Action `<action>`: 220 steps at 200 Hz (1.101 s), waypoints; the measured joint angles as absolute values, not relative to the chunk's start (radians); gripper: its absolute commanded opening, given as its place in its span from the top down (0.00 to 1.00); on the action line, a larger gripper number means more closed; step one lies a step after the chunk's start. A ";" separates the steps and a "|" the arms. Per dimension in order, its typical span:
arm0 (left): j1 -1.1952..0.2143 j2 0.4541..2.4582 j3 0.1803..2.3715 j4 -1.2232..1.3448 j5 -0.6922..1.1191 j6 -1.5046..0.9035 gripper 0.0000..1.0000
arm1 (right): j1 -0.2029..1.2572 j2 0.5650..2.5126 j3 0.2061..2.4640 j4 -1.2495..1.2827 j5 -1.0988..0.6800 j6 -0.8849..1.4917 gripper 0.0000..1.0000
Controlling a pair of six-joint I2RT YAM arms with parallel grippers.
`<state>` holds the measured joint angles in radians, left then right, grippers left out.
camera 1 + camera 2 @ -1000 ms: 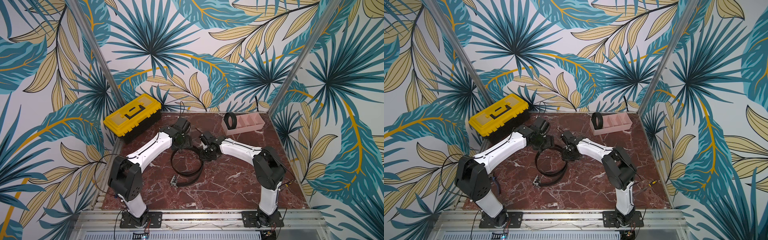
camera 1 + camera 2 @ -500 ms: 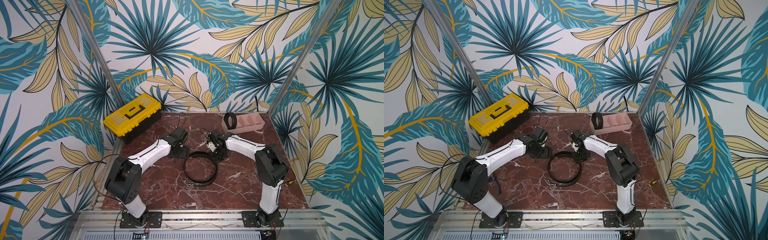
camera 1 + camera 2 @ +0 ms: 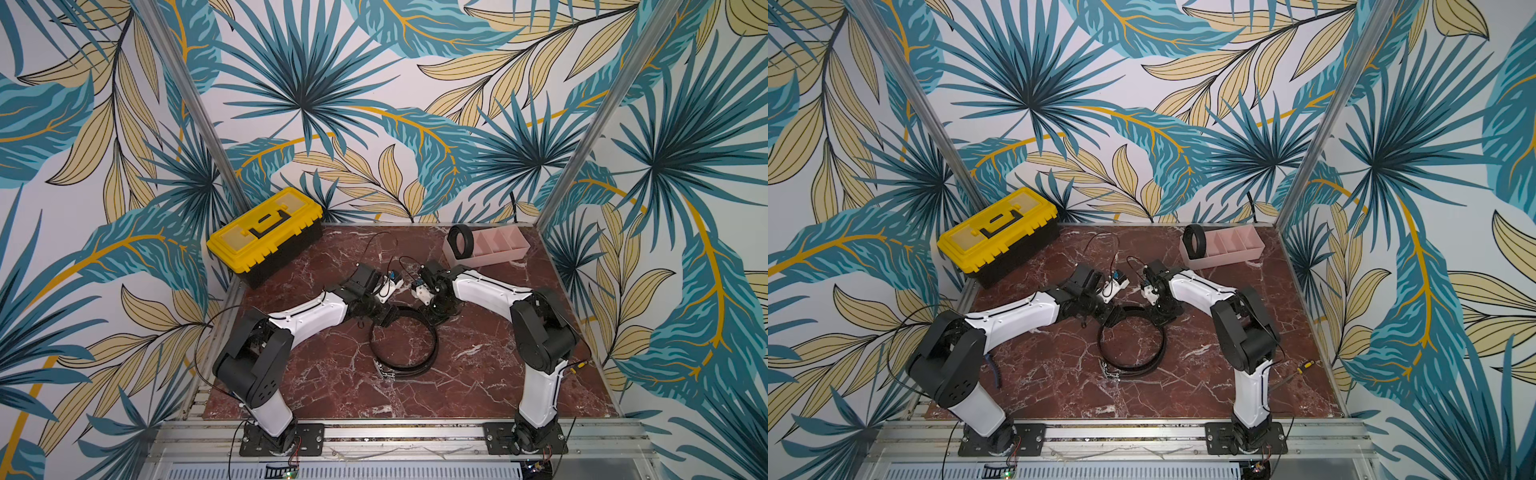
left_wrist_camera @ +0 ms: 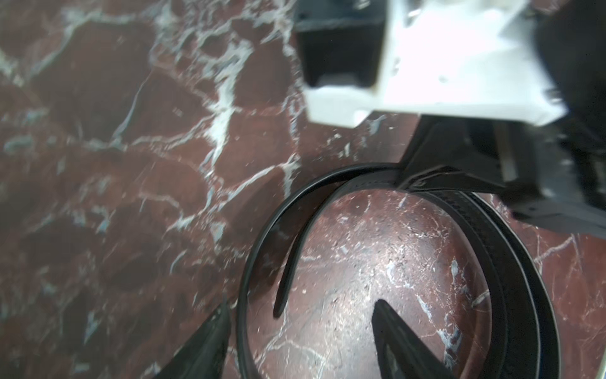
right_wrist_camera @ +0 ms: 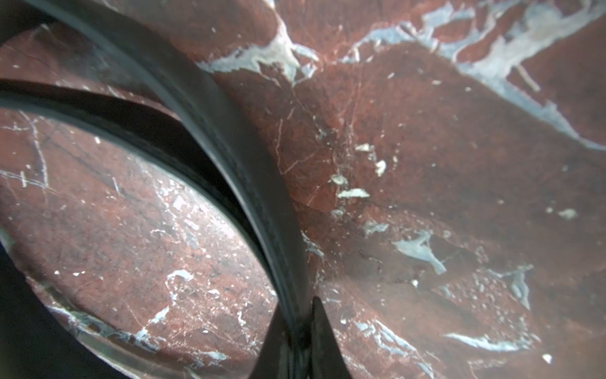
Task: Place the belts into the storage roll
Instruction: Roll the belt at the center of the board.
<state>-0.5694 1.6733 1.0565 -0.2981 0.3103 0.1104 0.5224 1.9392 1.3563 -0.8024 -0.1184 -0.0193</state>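
Task status: about half done, in my judgement. One coiled belt (image 3: 467, 245), wound tight like a small tyre, stands on edge in the leftmost compartment of the storage roll (image 3: 492, 259), which sits at the far right of the desk (image 3: 332, 395); the three compartments to its right look empty. The loose belt (image 3: 435, 343) rests on its edge in the middle of the desk, between my two arms, as a wide open ring of overlapping turns, with its small metal buckle (image 3: 384, 374) at the near left of the ring. My right hand (image 5: 300, 331) is closed on the far right part of that ring, the strap pinched flat between its two fingers. My left hand (image 4: 301, 328) is spread at the far left part of the ring, with the outer turn passing between its fingertips just beside one of them; it clamps nothing. Left to do, as I judge it: draw this ring into a compact coil, carry it to the storage roll and seat it in a free compartment. Materials: the strap is thin, matte black and limp enough to spring open, with a faint row of stitching along its face and a free tail ending in a rounded tip inside the ring. The storage roll is pale pink, thin-walled plastic, rectangular, with straight dividers. The desk is glossy red-brown marble pattern with white veins.
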 measured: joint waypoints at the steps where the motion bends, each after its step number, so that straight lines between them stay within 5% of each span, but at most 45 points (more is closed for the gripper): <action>1: -0.569 1.674 1.057 -0.298 0.311 0.112 0.35 | 0.522 1.940 1.356 -0.802 -0.119 -0.019 0.91; 25: -0.574 1.702 1.101 -0.300 0.346 0.190 0.47 | 0.520 1.939 1.354 -0.793 -0.125 -0.019 0.90; 220: -0.600 1.781 1.089 -0.300 0.324 0.280 0.51 | 0.491 1.939 1.339 -0.762 -0.175 0.000 0.89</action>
